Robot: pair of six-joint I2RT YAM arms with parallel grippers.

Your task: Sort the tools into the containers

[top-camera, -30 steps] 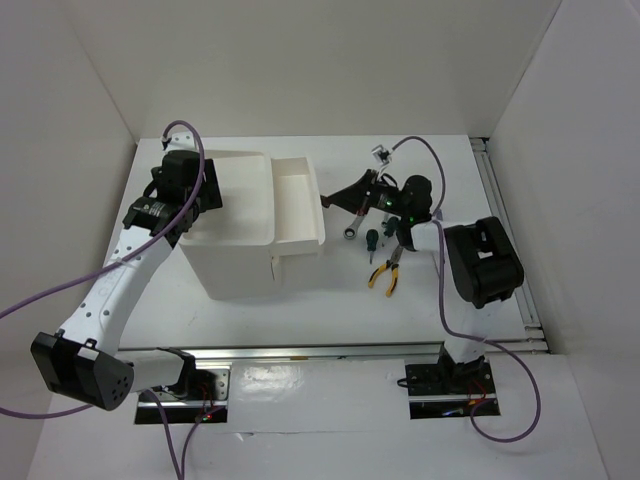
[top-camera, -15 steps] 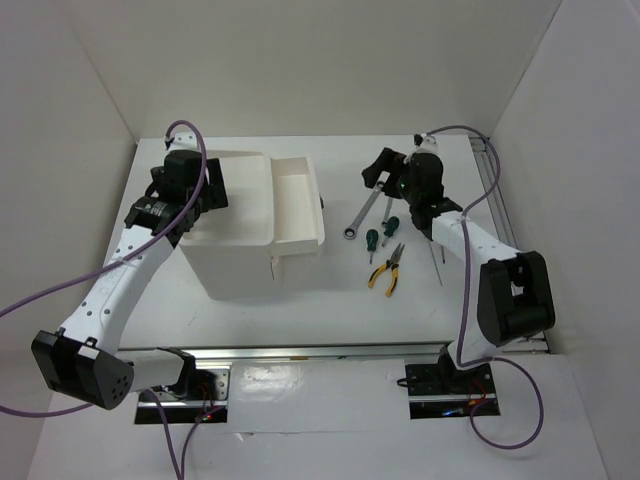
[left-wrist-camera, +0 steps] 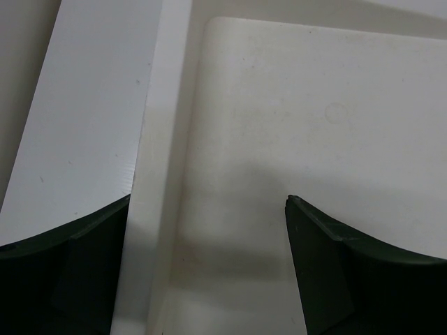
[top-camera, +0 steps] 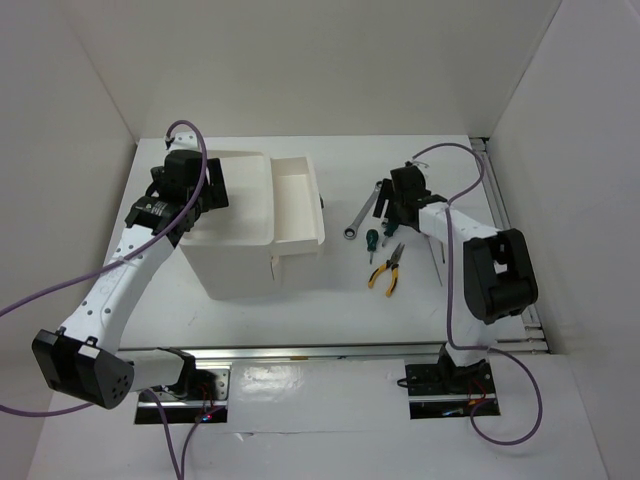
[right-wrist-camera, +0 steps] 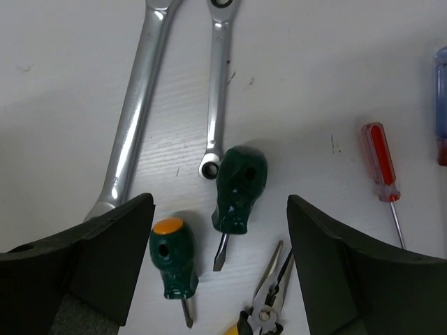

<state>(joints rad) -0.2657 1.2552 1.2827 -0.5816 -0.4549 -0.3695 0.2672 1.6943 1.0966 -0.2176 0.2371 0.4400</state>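
From above, nothing looks sorted yet. The wrench (top-camera: 358, 218), green screwdrivers (top-camera: 372, 238) and pliers (top-camera: 386, 270) lie on the table (top-camera: 330, 290) beside the box (top-camera: 235, 250), whose drawer (top-camera: 300, 200) stands pulled out and seemingly empty.

Left wrist: the left gripper (left-wrist-camera: 209, 230), fingers spread, holds nothing above the box top.

Right wrist: the right gripper (right-wrist-camera: 220, 202), fingers apart, hovers over the screwdrivers.

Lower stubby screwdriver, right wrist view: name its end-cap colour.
Orange end cap on the green stubby screwdriver; clearest in right wrist view.
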